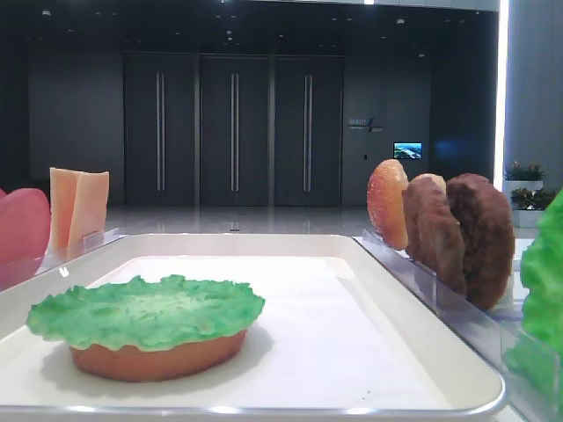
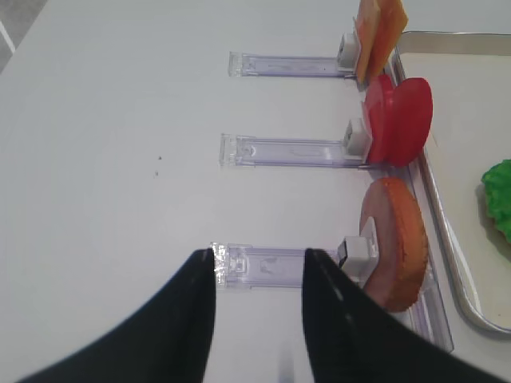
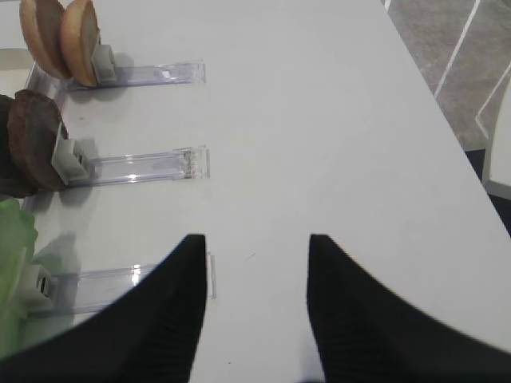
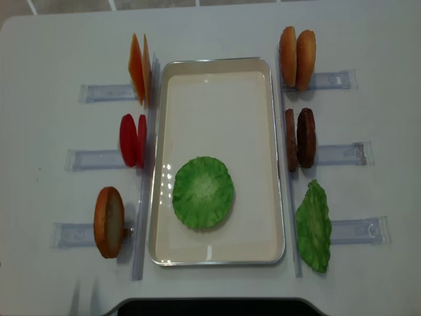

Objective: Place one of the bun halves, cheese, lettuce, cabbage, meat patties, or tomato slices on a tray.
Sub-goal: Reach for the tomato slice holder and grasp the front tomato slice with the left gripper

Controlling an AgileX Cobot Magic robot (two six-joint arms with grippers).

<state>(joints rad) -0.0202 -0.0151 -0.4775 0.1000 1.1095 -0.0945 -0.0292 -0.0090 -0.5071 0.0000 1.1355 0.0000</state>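
The left gripper [image 2: 257,275] hangs with jaws apart and empty; just ahead to its right a bun half [image 2: 397,243] stands on edge in its clear holder [image 2: 275,266], tomato slices [image 2: 399,120] and cheese [image 2: 378,32] beyond. Judging by the stack, approach the tomato squarely and pinch its rim. The right gripper [image 3: 255,267] is likewise parted, patties [image 3: 28,144] far left. The overhead shows the lettuce [image 4: 203,192] on the tray [image 4: 217,64]; the low view reveals a bun beneath.

Clear plastic holders [image 4: 105,93] on white table [image 4: 59,52]
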